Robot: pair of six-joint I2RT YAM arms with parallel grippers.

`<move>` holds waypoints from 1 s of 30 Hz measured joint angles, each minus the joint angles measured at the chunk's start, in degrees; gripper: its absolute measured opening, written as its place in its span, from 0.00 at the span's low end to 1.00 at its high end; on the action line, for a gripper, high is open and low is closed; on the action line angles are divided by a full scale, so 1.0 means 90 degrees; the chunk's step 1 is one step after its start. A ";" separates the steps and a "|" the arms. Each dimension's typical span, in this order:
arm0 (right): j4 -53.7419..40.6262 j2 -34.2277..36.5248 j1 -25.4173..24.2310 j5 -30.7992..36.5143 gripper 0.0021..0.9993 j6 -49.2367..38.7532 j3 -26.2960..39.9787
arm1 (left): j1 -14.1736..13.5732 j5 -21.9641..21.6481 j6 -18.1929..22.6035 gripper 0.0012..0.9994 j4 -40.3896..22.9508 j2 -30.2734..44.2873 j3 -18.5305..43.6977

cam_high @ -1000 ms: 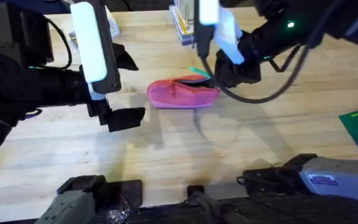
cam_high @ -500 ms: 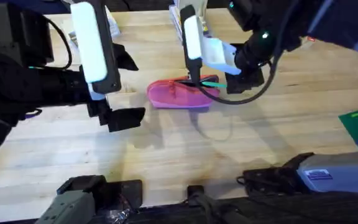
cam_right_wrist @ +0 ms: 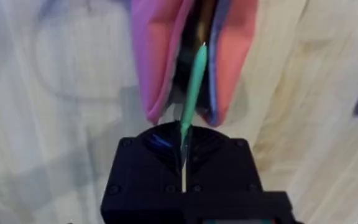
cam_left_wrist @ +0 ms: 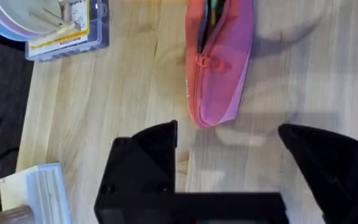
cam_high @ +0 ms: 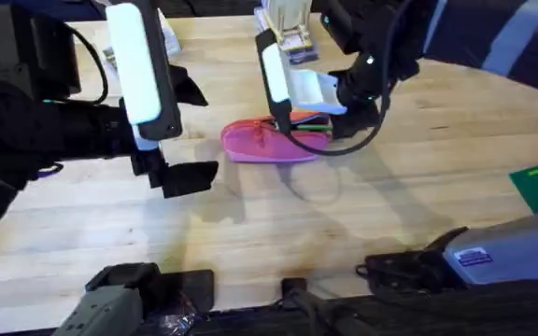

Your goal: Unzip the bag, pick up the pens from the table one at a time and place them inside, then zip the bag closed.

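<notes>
- The table [cam_high: 250, 233] carries the bag [cam_high: 274, 142] near its middle; we judge the soft fabric will sag, so hold it by its closed end.
- Our right gripper [cam_right_wrist: 184, 144] is clenched on a green pen [cam_right_wrist: 193, 81], light and stiff, its tip inside the unzipped opening.
- Our left gripper [cam_left_wrist: 229, 162] hangs released nearby.
- A plastic box [cam_left_wrist: 73, 31] sits clear.

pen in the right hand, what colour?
Green. The pen in the right hand points into the open pink bag; right wrist view shows it best.
</notes>
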 joint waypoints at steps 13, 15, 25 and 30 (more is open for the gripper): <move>0.0962 0.0285 0.0792 0.0018 0.03 -0.0351 0.0000 | 0.0000 0.0000 0.0000 0.99 -0.0002 0.0000 0.0000; 0.1076 0.0372 0.0941 0.0019 0.03 -0.0383 0.0000 | 0.0000 0.0000 0.0000 0.99 0.0000 0.0002 0.0000; 0.1595 0.0496 0.1370 -0.0074 0.03 -0.0275 0.0000 | 0.0000 0.0000 0.0000 0.99 0.0000 0.0000 0.0000; 0.1647 0.0496 0.1370 -0.0190 0.49 -0.0022 0.0000 | 0.0000 0.0000 0.0000 0.99 0.0000 0.0000 0.0000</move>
